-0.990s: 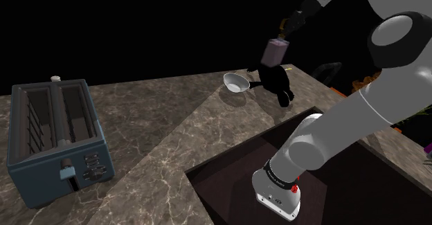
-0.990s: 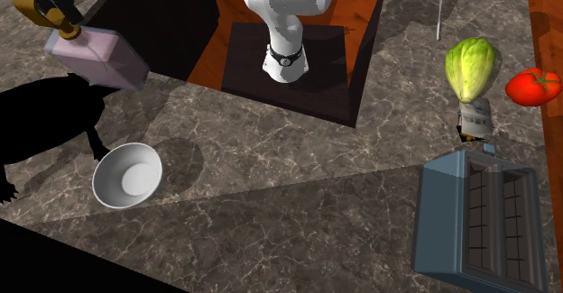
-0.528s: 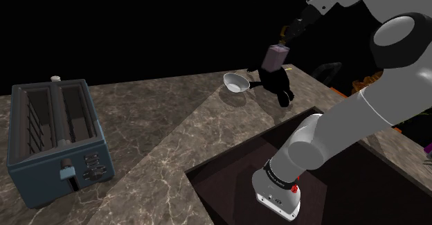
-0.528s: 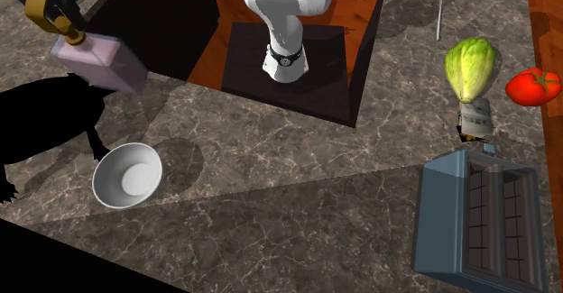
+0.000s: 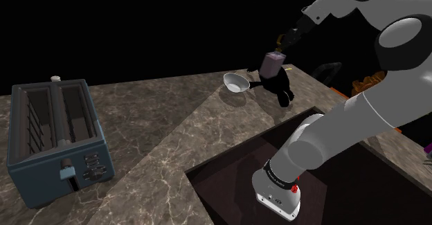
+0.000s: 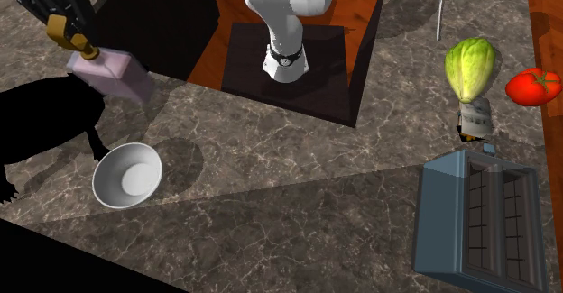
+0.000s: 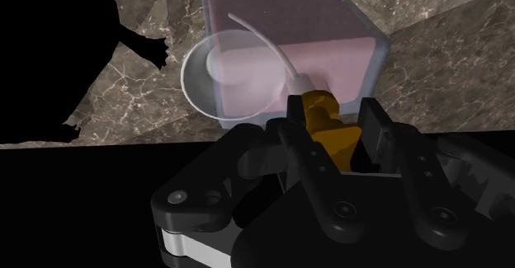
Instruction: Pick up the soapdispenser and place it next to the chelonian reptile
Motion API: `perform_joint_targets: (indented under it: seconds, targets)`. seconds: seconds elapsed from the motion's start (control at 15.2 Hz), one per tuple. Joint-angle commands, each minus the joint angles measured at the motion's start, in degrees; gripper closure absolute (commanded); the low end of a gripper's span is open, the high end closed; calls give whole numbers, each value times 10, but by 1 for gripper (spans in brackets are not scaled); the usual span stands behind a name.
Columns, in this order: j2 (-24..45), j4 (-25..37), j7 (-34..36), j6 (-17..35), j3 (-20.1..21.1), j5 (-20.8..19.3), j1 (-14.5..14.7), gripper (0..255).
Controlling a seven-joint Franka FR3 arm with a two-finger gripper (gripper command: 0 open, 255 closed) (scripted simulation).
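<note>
Soap dispenser (image 6: 113, 77) hangs from jaws clamped on its orange pump (image 7: 323, 119); second exterior view adds lettuce (image 6: 471, 66) and tomato (image 6: 532, 86).

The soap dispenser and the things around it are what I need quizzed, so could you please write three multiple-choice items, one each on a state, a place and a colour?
1. What state is the dispenser in?
A. clasped at its pump by the gripper
B. lying on the counter
C. standing in the bowl

2. Where is the bowl?
A. in the gripper
B. on the counter by the black figure
C. on top of the dispenser

3. What colour is the pump?
A. green
B. blue
C. orange

Answers:
1 A, the wrist view shows the fingers closed on the pump, with the body hanging beyond them.
2 B, the second exterior view shows it resting on the counter beside the figure.
3 C, the pump shows orange between the black fingers.
</note>
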Motion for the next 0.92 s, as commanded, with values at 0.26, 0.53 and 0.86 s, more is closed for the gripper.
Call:
perform_joint_targets:
  seconds: [0.26,0.53,0.86]
  targets:
    - [-9,-54,-7,47,1,-5,-5,255]
    - [-11,-85,-14,76,-1,-7,-7,255]
    - [-9,-122,-25,112,-7,-6,-8,255]
